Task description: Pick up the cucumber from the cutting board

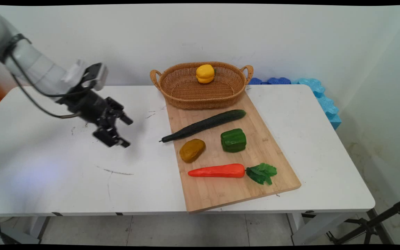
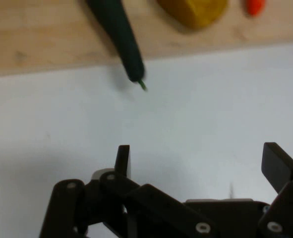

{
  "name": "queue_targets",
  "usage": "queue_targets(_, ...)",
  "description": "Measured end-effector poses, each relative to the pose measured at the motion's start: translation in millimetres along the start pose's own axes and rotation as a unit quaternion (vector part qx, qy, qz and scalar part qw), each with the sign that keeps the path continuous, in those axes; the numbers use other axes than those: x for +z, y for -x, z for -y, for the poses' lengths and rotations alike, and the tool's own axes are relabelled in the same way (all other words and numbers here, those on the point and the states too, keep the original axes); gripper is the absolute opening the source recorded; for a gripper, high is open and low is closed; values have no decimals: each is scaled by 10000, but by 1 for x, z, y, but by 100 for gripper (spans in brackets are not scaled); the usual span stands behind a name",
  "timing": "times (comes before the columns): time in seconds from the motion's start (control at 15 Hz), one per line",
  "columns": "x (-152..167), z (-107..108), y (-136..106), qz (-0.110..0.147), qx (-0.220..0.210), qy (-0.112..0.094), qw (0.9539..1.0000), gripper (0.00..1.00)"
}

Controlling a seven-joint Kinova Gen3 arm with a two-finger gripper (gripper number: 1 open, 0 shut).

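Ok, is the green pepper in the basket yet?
No: the green pepper lies on the cutting board beside the cucumber; only the yellow pepper is in the basket.

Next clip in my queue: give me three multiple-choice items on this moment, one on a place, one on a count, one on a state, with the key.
1. Where does the yellow pepper sit?
A. in the wicker basket
B. on the cutting board
C. on the bare table

2. How many vegetables lie on the cutting board?
A. two
B. four
C. six

3. How is the gripper?
A. shut on the cucumber
B. shut on nothing
C. open and holding nothing

Key: 1 A, the pepper rests against the basket's far wall. 2 B, cucumber, green pepper, potato and carrot. 3 C, the hand view shows the fingers spread over bare table, short of the cucumber's tip.
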Motion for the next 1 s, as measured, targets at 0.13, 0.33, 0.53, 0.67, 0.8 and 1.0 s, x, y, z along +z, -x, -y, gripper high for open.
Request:
queue_targets(0.13,11,2,-14,-34,-158,-171,9997,100)
queue_targets(0.33,33,5,-44,-117,-479,-466,9977,100)
queue_targets(0.53,53,7,-67,-195,-741,-685,9947,100)
queue_targets(0.67,68,9,-84,-247,-932,-833,9919,100)
queue_targets(0.8,85,11,-99,-293,-1128,-968,9885,100)
queue_targets(1.0,110,13,-120,-345,-1384,-1121,9834,100)
